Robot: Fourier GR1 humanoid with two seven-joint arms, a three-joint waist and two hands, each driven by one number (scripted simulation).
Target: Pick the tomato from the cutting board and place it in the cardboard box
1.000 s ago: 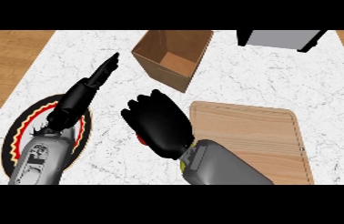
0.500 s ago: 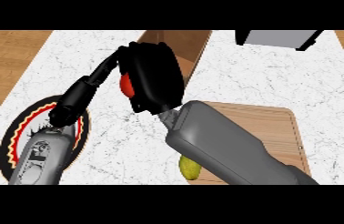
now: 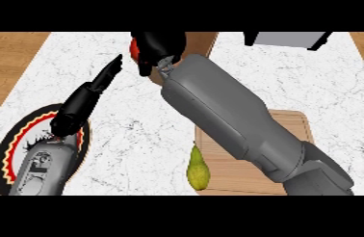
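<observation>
Here, at lower left a plate (image 3: 21, 135) lies under the left hand (image 3: 85, 98), fingers straight and idle, clear of the work. At upper centre the right hand (image 3: 158, 47) curls round the tomato (image 3: 134, 48), carried over the box (image 3: 202, 41) for release. At lower centre a pear (image 3: 198, 167) overlaps the board (image 3: 295, 123) edge.

Right hand (image 3: 160, 47) at the far edge of the marble counter (image 3: 135, 130), fingers curled round the red tomato (image 3: 134, 48), over the cardboard box (image 3: 206, 42), which the arm mostly hides. Left hand (image 3: 89, 98) open, fingers straight, at left above a dark patterned plate (image 3: 25, 135). Cutting board (image 3: 292, 123) near right; a yellow-green pear (image 3: 198, 169) at its left edge. Grey object (image 3: 288, 38) far right.
</observation>
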